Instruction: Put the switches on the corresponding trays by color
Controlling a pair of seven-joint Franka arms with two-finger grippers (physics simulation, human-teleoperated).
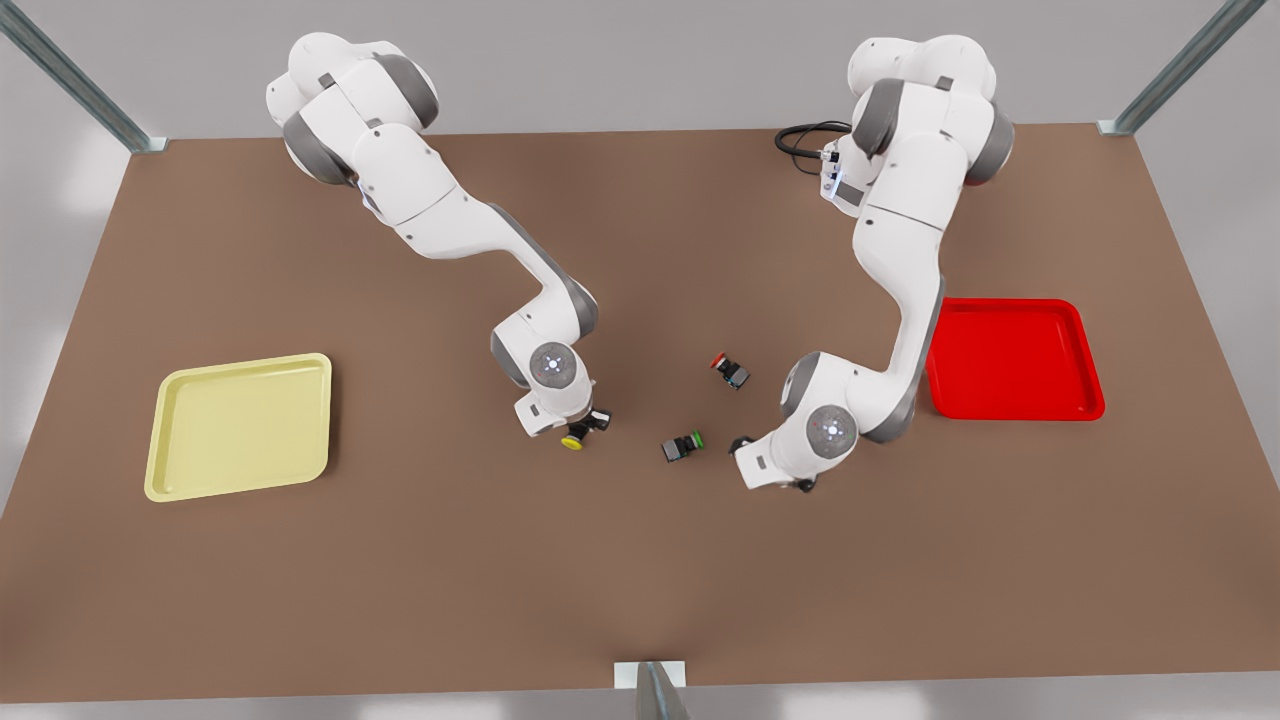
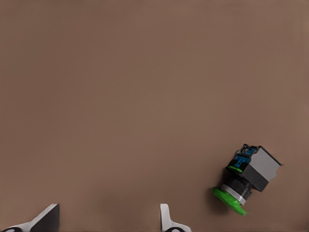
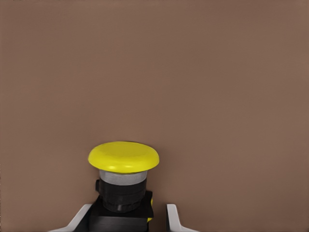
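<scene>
Right gripper (image 1: 585, 428), frame centre, has open jaws around yellow switch's body; could slip before yellow tray (image 1: 240, 425), lower left. Left gripper (image 1: 770, 462) waits, jaws spread, beside green switch (image 1: 683, 445).

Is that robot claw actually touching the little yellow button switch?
Touching. In the right wrist view, the right gripper's left finger sits against the yellow switch's black body, with a gap visible at the right finger. The front view shows the same switch at that gripper.

Two glossy white arms, rounded shells with grey bands at every joint. Each wrist shows a round grey cap with a small lit dot at its centre. A black cable (image 1: 803, 138) loops behind the arm on the front view's right, beside a lit connector block. Black tips on both hands, pale finger pads (image 2: 166, 220).
</scene>
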